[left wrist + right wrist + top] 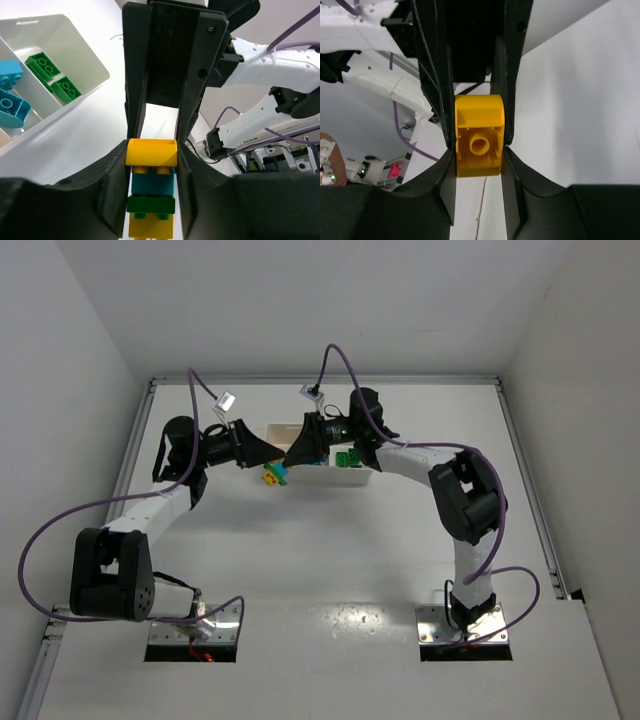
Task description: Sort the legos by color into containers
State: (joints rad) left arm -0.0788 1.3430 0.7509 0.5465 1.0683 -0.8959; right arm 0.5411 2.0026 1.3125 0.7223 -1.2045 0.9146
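Yellow end brick (479,135) is clamped between the closed fingers of the right gripper (478,149), hollow underside towards its wrist camera. It caps a stack of legos (151,187) running yellow, teal, green, yellow, and the left gripper (151,145) is opening around that stack's flanks. The two grippers meet nose to nose towards the far edge of the bench, about midway along it and just off the near-left corner of the tray (340,480). The stack's long axis slants down from the line joining the two wrists. Whether the left fingertips also pinch the end brick cannot be told. Green bricks (52,75) lie in the tray's right-end compartment and cyan bricks (10,102) in the next; the third is out of clear view. The right arm is nearer the tray.
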